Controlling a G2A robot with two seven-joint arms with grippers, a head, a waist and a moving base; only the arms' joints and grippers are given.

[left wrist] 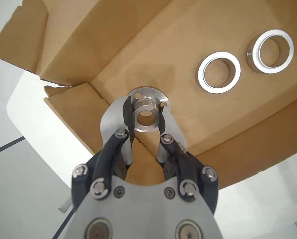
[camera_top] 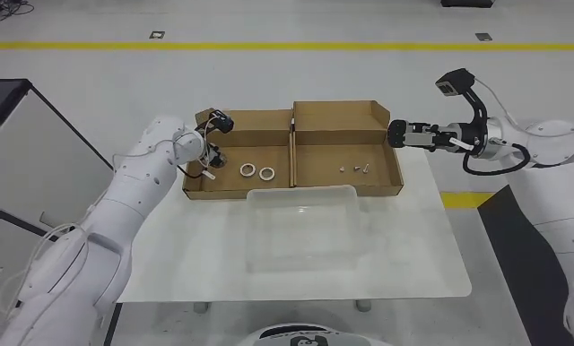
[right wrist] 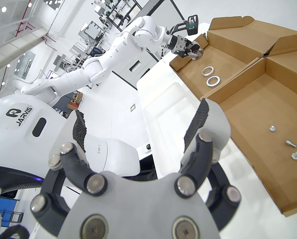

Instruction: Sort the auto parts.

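Note:
My left gripper (left wrist: pixel 144 115) is shut on a metal flanged hub (left wrist: pixel 146 105), held over the left side of the left cardboard box (camera_top: pixel 238 135); it hangs just above the box floor. Two metal rings (left wrist: pixel 219 72) (left wrist: pixel 271 50) lie flat side by side in that box, also seen from above as rings (camera_top: pixel 255 172). The right cardboard box (camera_top: pixel 345 131) holds three small bolts (camera_top: pixel 357 167) (right wrist: pixel 290 144). My right gripper (right wrist: pixel 141 123) stands open with nothing between its fingers, off the right box's outer side, seen from above as the gripper (camera_top: pixel 399 134).
A clear shallow plastic tray (camera_top: pixel 300 225) sits on the white table (camera_top: pixel 421 256) in front of the two boxes. Raised box flaps stand along the far side of both boxes.

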